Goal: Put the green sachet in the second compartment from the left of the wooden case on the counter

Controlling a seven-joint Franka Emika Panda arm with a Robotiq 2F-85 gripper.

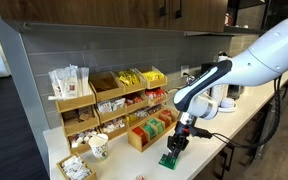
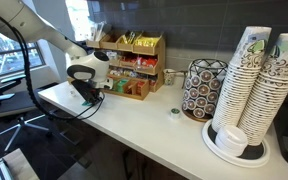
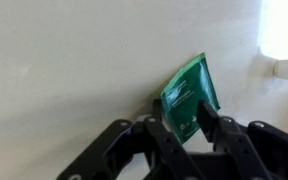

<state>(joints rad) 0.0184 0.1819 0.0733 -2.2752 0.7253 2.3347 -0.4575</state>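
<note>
Your gripper (image 3: 184, 115) is closing around the sachet (image 3: 189, 92) over the counter's (image 1: 227, 122) front edge, before the case (image 1: 150, 130); the rack (image 1: 114, 95) stands behind the case.

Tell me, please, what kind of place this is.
Probably an office break room or coffee corner: stacked paper cups, a tiered wooden rack of sachets, and a long pale counter.

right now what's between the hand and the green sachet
Nothing: in the wrist view the hand is closing directly around the green sachet, with bare counter behind it.
</note>
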